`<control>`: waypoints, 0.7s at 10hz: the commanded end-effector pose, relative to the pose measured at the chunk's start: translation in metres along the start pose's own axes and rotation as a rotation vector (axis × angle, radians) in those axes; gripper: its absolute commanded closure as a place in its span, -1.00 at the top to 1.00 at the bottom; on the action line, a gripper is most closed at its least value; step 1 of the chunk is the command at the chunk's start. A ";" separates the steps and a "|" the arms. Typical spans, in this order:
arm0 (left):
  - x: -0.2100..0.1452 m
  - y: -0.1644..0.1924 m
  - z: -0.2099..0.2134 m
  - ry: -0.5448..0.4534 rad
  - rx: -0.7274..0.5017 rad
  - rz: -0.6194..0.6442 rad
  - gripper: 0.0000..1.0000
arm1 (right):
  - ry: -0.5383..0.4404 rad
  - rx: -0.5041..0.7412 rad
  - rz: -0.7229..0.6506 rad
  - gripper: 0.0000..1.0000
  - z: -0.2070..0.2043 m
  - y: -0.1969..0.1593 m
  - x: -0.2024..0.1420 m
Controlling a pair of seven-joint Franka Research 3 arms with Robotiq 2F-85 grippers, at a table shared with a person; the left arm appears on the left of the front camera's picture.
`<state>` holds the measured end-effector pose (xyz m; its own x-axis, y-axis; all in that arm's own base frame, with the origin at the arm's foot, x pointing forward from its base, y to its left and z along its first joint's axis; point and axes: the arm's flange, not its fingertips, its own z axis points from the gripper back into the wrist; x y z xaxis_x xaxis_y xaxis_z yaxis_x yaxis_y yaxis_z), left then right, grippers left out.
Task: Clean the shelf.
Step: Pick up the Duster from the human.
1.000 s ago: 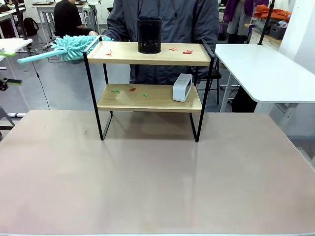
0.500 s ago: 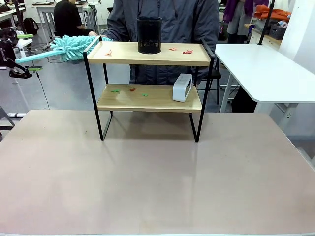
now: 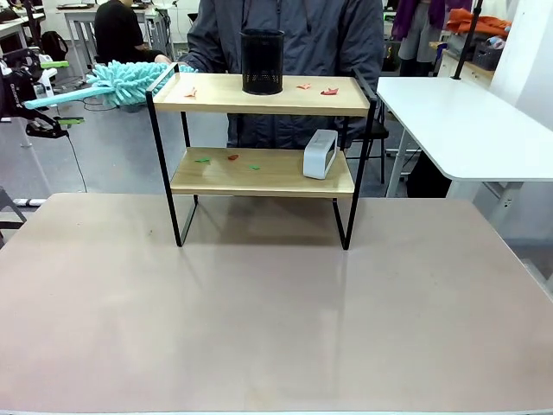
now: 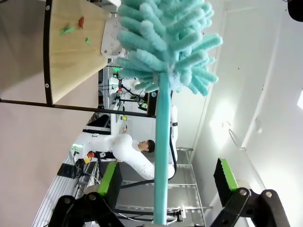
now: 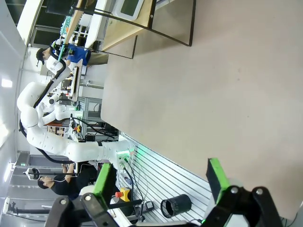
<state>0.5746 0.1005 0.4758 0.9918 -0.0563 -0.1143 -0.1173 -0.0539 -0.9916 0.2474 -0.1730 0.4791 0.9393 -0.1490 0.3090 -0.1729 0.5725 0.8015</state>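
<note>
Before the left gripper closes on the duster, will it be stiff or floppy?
The duster has a straight, thin handle, so it is probably stiff, perhaps slippery. Its fluffy head looks soft and light, and would likely squash when pushed.

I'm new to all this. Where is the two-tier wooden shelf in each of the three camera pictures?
Front view: the shelf stands in the centre of the upper half, at the table's far side.
Left wrist view: the shelf is in the top left corner, turned sideways.
Right wrist view: the shelf lies along the top edge, left of centre, partly cut off.
Shared landmark: the beige table that it stands on.
</note>
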 end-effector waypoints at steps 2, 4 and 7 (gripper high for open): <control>-0.005 -0.004 -0.004 -0.059 0.023 -0.020 1.00 | -0.011 0.019 0.026 1.00 0.001 0.002 0.003; -0.006 -0.006 -0.006 -0.049 0.024 -0.026 1.00 | -0.011 0.019 0.026 1.00 0.001 0.002 0.003; -0.006 -0.003 -0.007 -0.053 0.049 -0.041 -0.15 | -0.011 0.019 0.026 1.00 0.001 0.002 0.003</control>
<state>0.5776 0.0984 0.4812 0.9953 -0.0085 -0.0960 -0.0962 -0.0190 -0.9952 0.2474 -0.1730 0.4791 0.9393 -0.1485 0.3093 -0.1734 0.5724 0.8014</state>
